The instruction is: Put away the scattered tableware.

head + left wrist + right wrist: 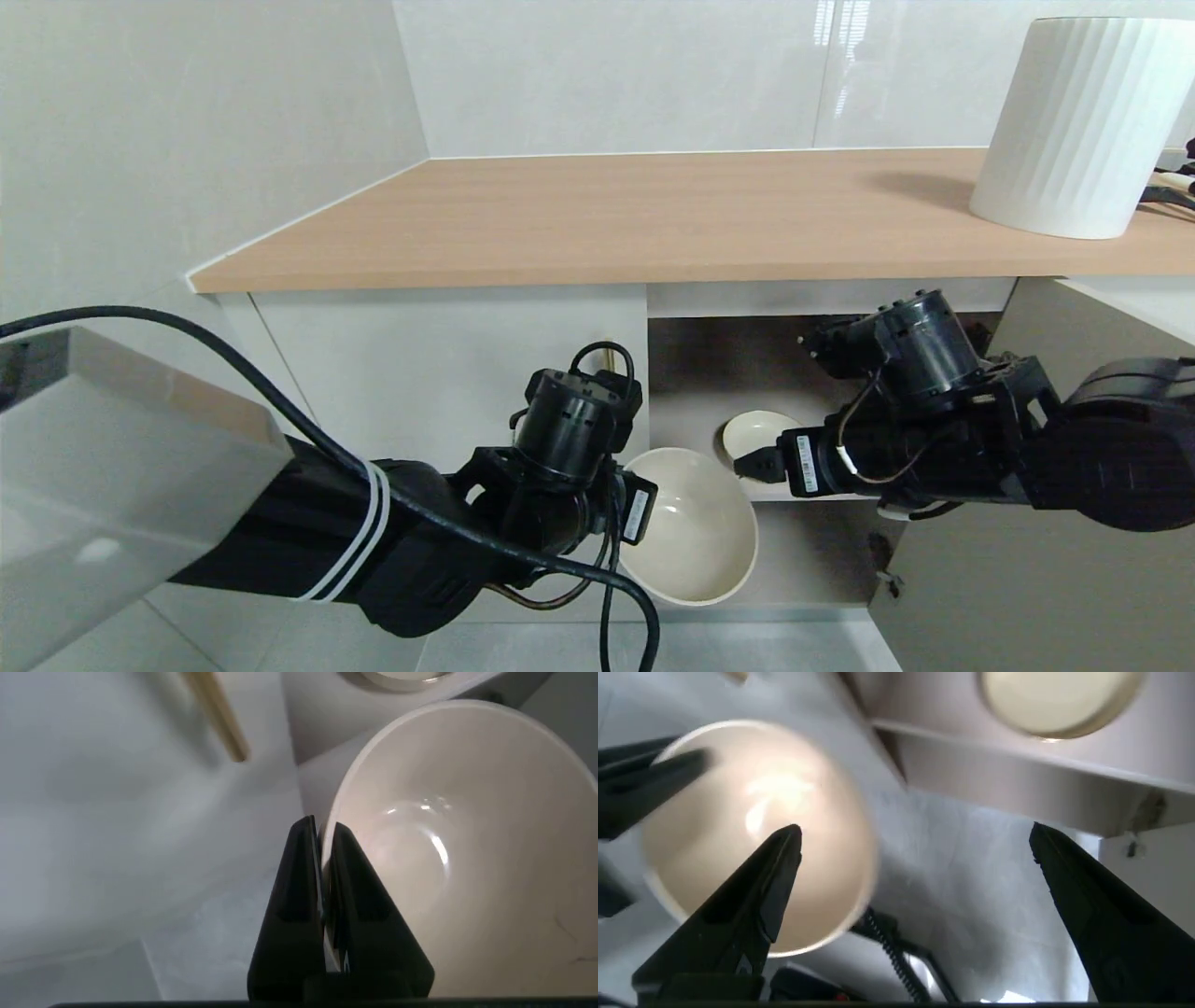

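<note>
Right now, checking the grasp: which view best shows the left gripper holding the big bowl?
The left wrist view: the left gripper pinches the big bowl by its rim. The head view shows the whole bowl, the pinch hidden; the right wrist view shows it farther off.

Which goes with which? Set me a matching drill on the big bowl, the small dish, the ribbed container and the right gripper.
Things: 1 big bowl; 2 small dish; 3 ribbed container; 4 right gripper.
States: A on the countertop; B open, holding nothing; C on the cabinet shelf; D rim pinched in the left gripper.
Pairs: 1-D, 2-C, 3-A, 4-B.
</note>
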Motion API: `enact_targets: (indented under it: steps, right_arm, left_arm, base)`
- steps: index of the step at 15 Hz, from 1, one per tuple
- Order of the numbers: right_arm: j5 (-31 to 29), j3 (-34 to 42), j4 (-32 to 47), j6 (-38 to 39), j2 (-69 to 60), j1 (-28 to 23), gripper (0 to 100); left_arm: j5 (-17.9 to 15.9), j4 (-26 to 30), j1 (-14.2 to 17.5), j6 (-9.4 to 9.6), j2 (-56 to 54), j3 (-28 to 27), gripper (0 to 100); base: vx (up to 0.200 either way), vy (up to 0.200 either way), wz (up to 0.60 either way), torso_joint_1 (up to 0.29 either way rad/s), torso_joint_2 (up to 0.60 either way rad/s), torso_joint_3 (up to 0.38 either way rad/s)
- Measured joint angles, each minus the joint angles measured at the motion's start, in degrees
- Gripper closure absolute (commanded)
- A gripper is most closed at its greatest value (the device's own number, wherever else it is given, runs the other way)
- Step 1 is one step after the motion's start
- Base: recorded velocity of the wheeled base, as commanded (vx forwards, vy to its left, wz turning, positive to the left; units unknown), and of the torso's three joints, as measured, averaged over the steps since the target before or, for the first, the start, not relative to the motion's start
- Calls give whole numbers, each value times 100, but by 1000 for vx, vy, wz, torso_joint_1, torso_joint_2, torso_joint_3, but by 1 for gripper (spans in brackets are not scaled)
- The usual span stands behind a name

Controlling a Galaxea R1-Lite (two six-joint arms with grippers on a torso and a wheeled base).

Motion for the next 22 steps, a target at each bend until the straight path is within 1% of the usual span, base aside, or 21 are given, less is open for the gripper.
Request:
enact_targets:
  steps: [2, 3, 7, 8, 11, 18, 19, 22]
  right_arm:
    - [-4, 0, -2, 5, 207, 77, 0]
    - [-6, -2, -13, 5, 323, 94, 0]
    - [-20, -39, -35, 16, 670, 144, 0]
    - [-22, -52, -44, 27, 731, 151, 100]
    - [-17, -79, -268, 51, 855, 160, 100]
    - [-15, -79, -282, 60, 957, 161, 100]
    - [-17, -79, -284, 60, 962, 168, 100]
    - [-33, -77, -273, 60, 996, 163, 100]
  left_arm:
    - [6, -93, -44, -118, 63, -11, 100]
    - [9, -121, -67, -143, 68, -11, 100]
    - [12, -128, -89, -157, 57, 0, 100]
    - [11, -130, -89, -157, 52, 0, 100]
    - [11, -128, -94, -157, 44, 0, 100]
    - [15, -130, -94, -154, 60, 11, 100]
    - [34, -130, -91, -151, 60, 11, 0]
    - [94, -141, -94, -156, 49, 16, 0]
  base:
    - [0, 0, 0, 0, 0, 0]
    - [0, 0, 0, 0, 0, 0]
    - [0, 0, 0, 0, 0, 0]
    - [0, 0, 0, 0, 0, 0]
    - [0, 0, 0, 0, 0, 0]
    - [0, 0, 0, 0, 0, 0]
    - [0, 0, 0, 0, 0, 0]
    - [0, 0, 0, 0, 0, 0]
